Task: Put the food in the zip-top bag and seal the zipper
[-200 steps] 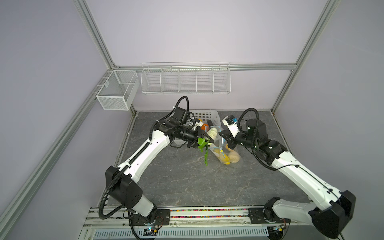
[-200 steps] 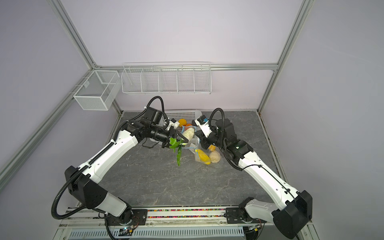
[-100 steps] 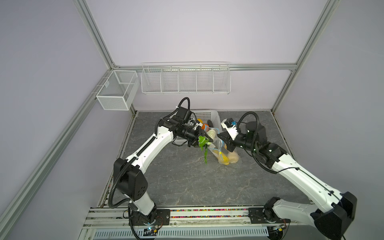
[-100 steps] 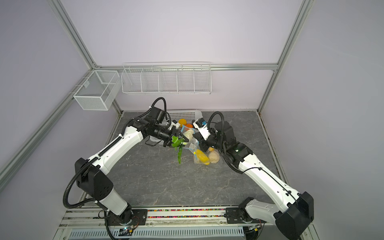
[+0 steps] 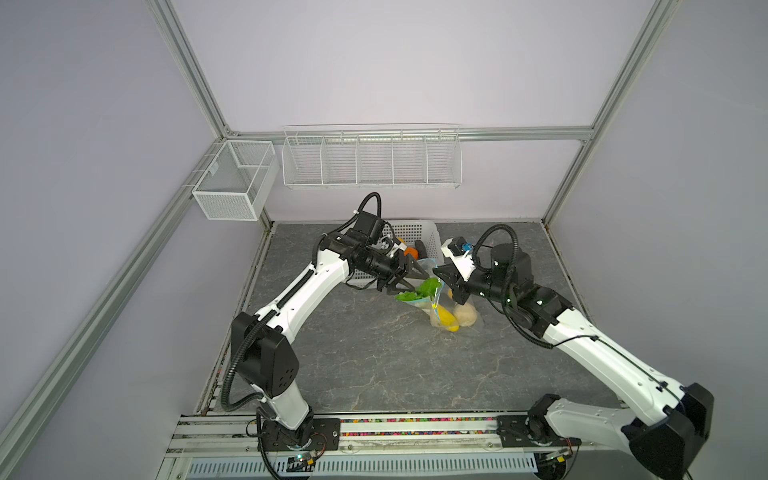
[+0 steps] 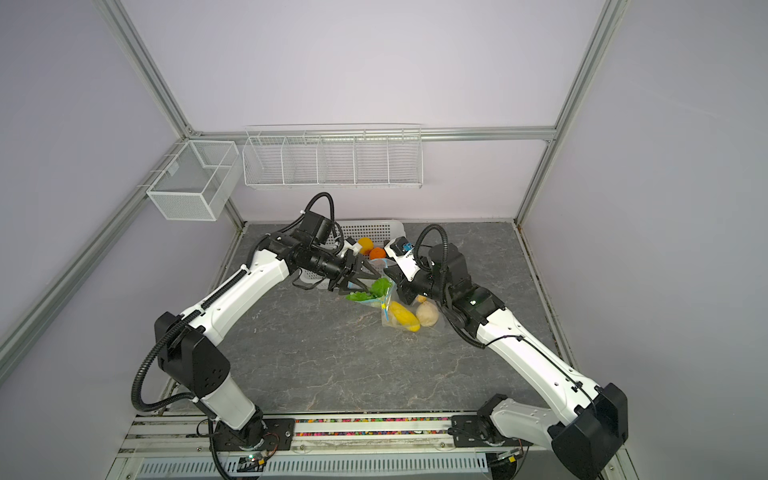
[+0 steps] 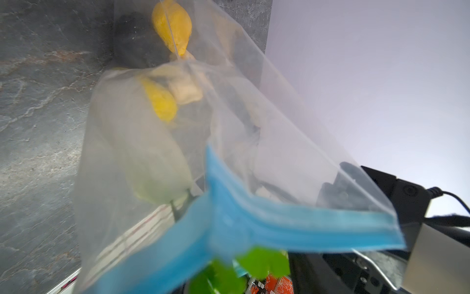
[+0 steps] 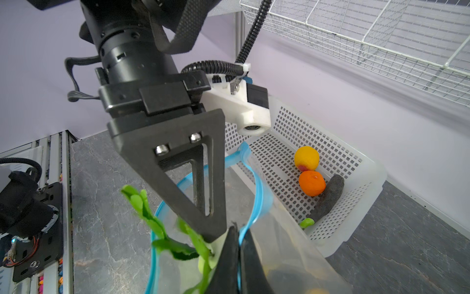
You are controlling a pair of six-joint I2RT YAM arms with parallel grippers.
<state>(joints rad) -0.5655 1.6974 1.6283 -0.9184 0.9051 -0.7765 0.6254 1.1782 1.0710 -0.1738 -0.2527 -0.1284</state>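
Holding entry, food-bagging cell, risks noted view by view. In both top views the zip-top bag [image 5: 433, 306] [image 6: 386, 316] sits near the table's centre. Its mouth is lifted toward 11 o'clock and its body trails to 5 o'clock, with a yellow piece [image 5: 445, 327] and a beige piece [image 5: 466, 325] inside. The left gripper [image 5: 417, 281] stands at the mouth's 9 o'clock with its jaws spread and nothing clamped. The right gripper [image 5: 436, 271] stands at 3 o'clock, very near it. The leafy green [image 6: 373, 289] straddles the mouth, half in and half out. Likely fault: the leaf hangs over the rim, so any backing-out of the spread fingers could drag it onto the table. The white basket [image 6: 376, 228] sits at 12 o'clock of the bag. Left wrist view, blurred: the zipper [image 7: 279, 221] crosses the frame, with the leaf outside the strip and the yellow and beige pieces deep in the bag. Likely fault: a leaf left across the track would block the seal. The slider tab cannot be made out. Right wrist view: the right gripper is clenched on the blue strip at a single spot, its fingertips [image 8: 230, 250] pressed together, and the left finger stands inside the loop of the mouth. Likely faults: a one-point pinch may let the mouth sag or slip under the load, and the two grippers crowd each other. A yellow-orange piece [image 8: 306, 157], an orange piece [image 8: 311, 183] and a dark piece [image 8: 329, 196] lie in the basket, yet to be bagged.
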